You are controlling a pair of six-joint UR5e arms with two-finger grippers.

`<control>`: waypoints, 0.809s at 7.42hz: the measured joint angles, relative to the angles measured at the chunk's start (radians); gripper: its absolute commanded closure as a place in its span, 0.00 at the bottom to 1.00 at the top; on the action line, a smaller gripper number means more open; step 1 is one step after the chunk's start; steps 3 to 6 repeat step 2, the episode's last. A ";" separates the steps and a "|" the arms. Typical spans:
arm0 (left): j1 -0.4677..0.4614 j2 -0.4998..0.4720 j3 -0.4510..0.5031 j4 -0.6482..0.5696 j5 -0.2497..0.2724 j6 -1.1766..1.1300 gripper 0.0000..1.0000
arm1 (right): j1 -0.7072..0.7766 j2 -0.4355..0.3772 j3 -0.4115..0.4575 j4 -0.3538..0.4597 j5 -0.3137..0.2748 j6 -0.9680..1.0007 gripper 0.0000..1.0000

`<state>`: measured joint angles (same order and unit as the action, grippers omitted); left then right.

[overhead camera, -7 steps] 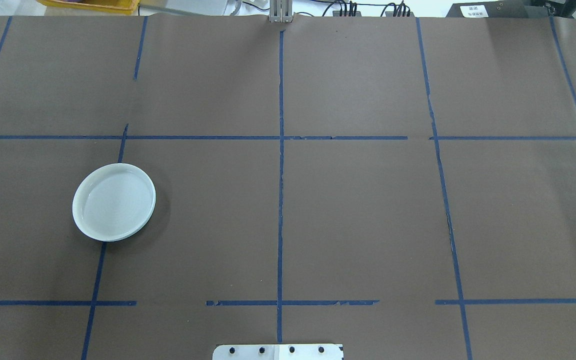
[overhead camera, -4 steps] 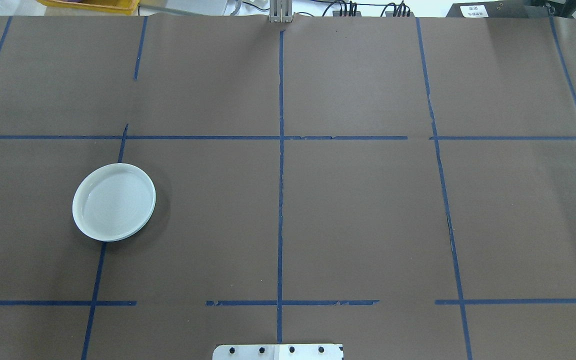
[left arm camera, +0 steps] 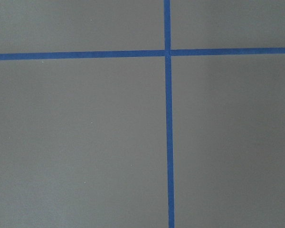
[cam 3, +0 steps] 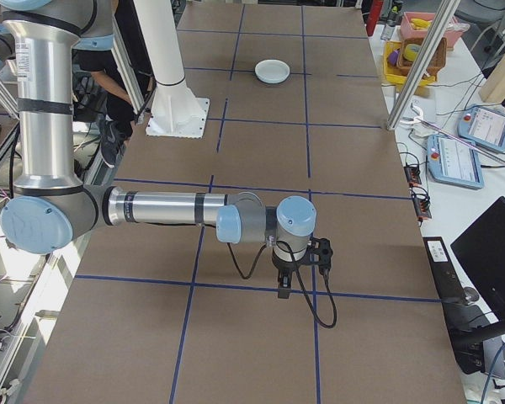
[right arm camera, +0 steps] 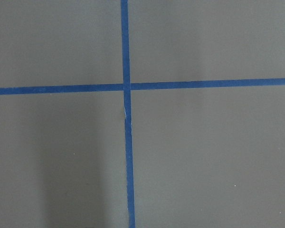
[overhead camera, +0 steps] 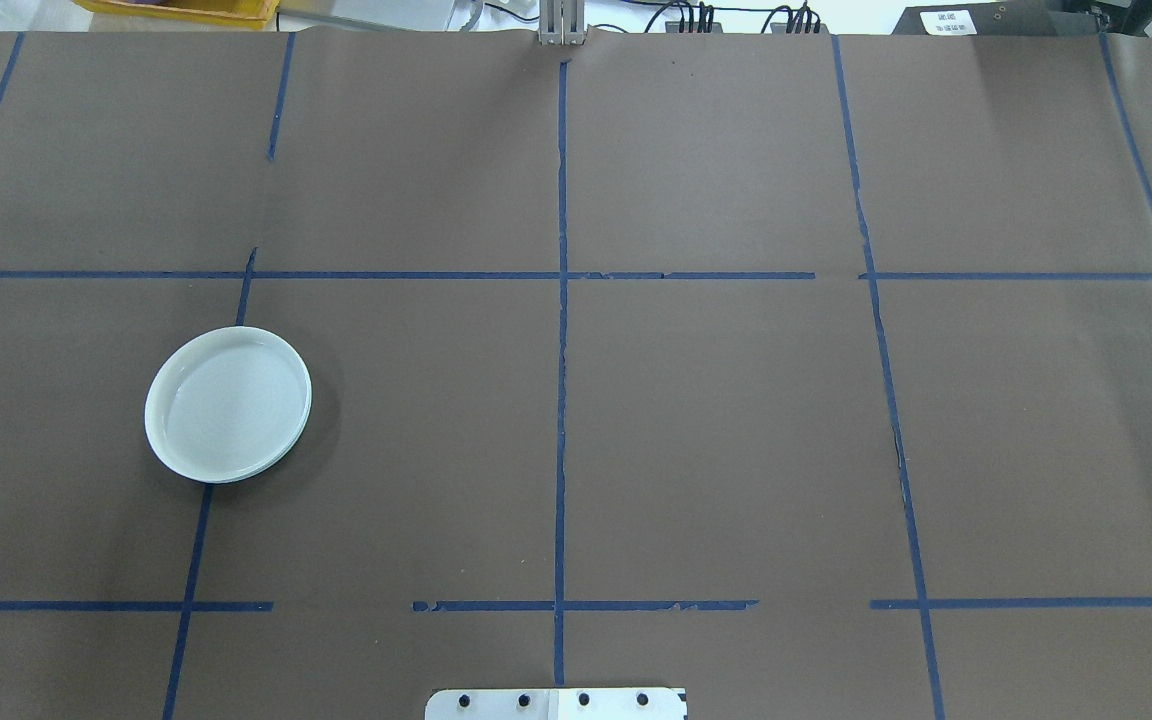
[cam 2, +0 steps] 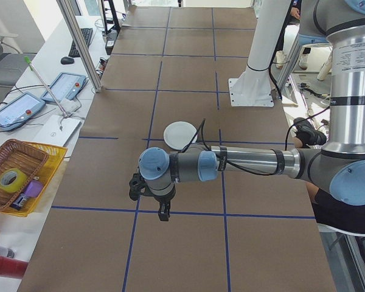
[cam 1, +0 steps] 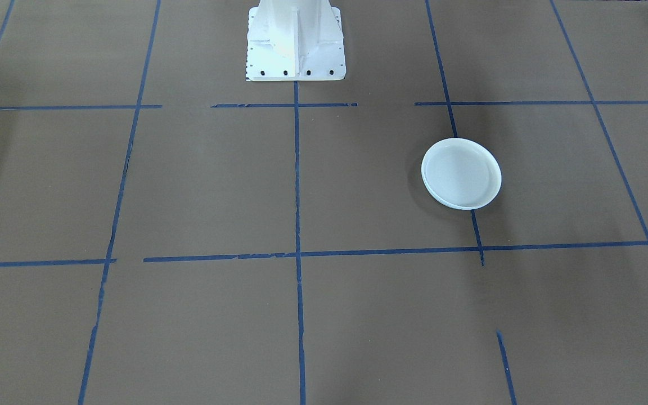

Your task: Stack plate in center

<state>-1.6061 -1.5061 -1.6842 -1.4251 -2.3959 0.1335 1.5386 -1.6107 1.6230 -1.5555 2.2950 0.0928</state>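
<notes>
Plates: we count one pale plate (overhead camera: 228, 404) alone on the table (overhead camera: 716, 420). Both our grippers show only from the sides, so we cannot tell their jaws.

The overhead view looks forward and down from behind the robot; the front view faces back from across the table (cam 1: 189, 185), and both share the plate (overhead camera: 228, 404). Two side views look along the table from its ends. Both wrist cameras look straight down, close over crossing tape lines (left arm camera: 168, 118).

Glossy plate (overhead camera: 227, 404), matt paper table cover (overhead camera: 716, 430)
</notes>
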 measured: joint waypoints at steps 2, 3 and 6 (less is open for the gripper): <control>-0.004 -0.002 0.000 0.000 0.000 0.000 0.00 | 0.000 0.000 0.000 0.000 0.000 0.000 0.00; -0.004 -0.002 0.000 0.000 0.000 0.000 0.00 | 0.000 0.000 0.000 0.000 0.000 0.000 0.00; -0.004 -0.002 0.000 0.000 0.000 0.000 0.00 | 0.000 0.000 0.000 0.000 0.000 0.000 0.00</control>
